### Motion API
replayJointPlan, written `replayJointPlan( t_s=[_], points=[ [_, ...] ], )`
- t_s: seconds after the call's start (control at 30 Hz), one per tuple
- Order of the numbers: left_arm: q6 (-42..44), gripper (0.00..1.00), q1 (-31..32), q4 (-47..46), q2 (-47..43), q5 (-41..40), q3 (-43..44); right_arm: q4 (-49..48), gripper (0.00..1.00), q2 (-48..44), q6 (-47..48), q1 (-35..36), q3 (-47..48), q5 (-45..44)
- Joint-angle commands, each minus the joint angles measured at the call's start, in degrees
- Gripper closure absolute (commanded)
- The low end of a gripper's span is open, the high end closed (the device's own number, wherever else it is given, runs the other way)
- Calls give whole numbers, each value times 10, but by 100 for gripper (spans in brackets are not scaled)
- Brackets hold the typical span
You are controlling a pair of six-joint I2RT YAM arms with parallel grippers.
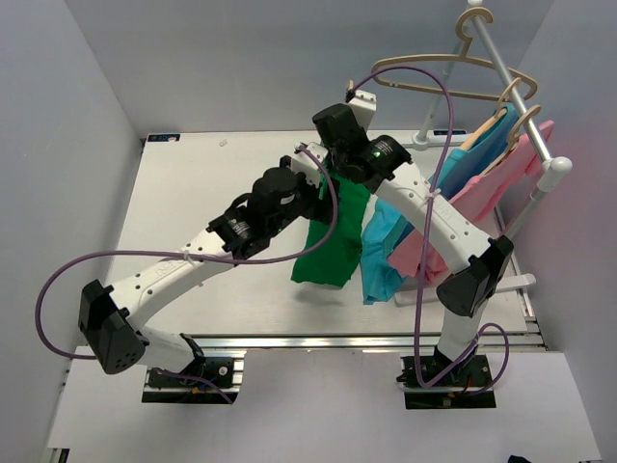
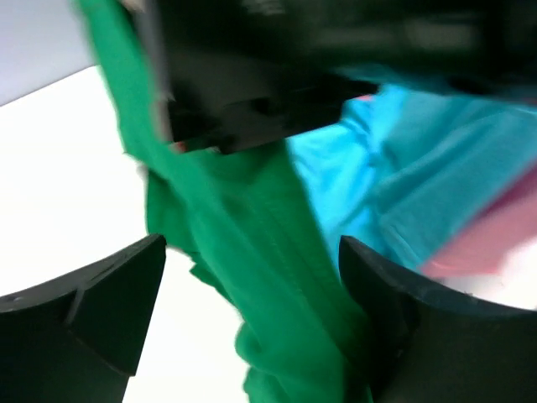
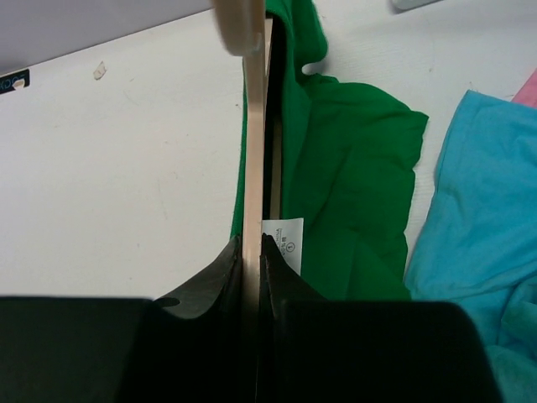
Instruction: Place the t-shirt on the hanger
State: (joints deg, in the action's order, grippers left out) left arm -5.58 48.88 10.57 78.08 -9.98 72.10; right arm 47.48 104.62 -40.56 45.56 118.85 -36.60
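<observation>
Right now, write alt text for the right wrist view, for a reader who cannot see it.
The right arm's shut jaws clamp the thin beige hanger, seen edge-on running up the frame. The green t-shirt, white label showing, bunches against its right side over the white table; a light blue garment lies at the right edge.

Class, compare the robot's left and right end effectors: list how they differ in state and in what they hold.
The left end effector stands wide open; the right end effector is shut. The right clamps the beige hanger; the left holds nothing, the green t-shirt showing between its fingers. Both are black and close to the t-shirt.
</observation>
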Motion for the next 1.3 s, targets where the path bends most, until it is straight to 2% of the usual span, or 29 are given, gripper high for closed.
replayJointPlan(
  t_s=[0.0, 0.07, 0.1, 0.17, 0.2, 0.27, 0.3, 0.37, 0.57, 0.6, 0.67, 0.77, 0.83, 0.87, 0.97, 1.03, 1.17, 1.27],
  points=[
    [22, 13, 19, 0, -7, -130, 32, -29, 100, -14, -27, 1, 15, -3],
    [22, 23, 24, -9, -7, -139, 28, -34, 100, -19, -25, 1, 2, 1],
    [17, 37, 29, -16, -8, -146, 21, -34, 100, -19, -25, 1, 1, 4],
    [18, 45, 36, -35, -9, -171, 16, -33, 100, -17, -23, 1, -5, 14],
    [19, 55, 40, -46, -8, -176, 12, -29, 100, -16, -23, 1, -6, 21],
    [25, 67, 44, -48, -1, -185, 14, -29, 100, -15, -25, 1, -14, 28],
    [27, 86, 47, -55, 1, -188, 13, -29, 100, -15, -26, 1, -17, 31],
    [36, 100, 52, -61, 5, -194, 9, -30, 100, -13, -27, 1, -21, 36],
    [55, 100, 73, -101, -20, -214, -42, -38, 100, -13, -7, 1, -31, 55],
    [54, 100, 75, -131, -28, -216, -54, -40, 93, -16, -4, 1, -34, 59],
    [54, 100, 74, -141, -42, -227, -81, -47, 89, -26, 2, 1, -41, 61],
    [51, 100, 74, -151, -66, -244, -110, -77, 68, -53, 23, 1, -77, 75],
    [46, 100, 74, -152, -80, -253, -121, -94, 59, -78, 30, 1, -111, 86],
    [43, 100, 74, -152, -84, -254, -130, -108, 47, -87, 29, 0, -123, 88],
    [33, 100, 74, -148, -96, -254, -143, -146, 33, -122, 36, 1, -171, 107],
    [32, 100, 74, -148, -103, -254, -152, -158, 30, -140, 47, 0, -186, 124],
    [21, 100, 74, -140, -117, -237, -163, -157, 17, -152, 50, -4, -192, 123],
    [24, 100, 74, -142, -134, -216, -173, -155, 17, -157, 75, -6, -194, 127]
  ],
)
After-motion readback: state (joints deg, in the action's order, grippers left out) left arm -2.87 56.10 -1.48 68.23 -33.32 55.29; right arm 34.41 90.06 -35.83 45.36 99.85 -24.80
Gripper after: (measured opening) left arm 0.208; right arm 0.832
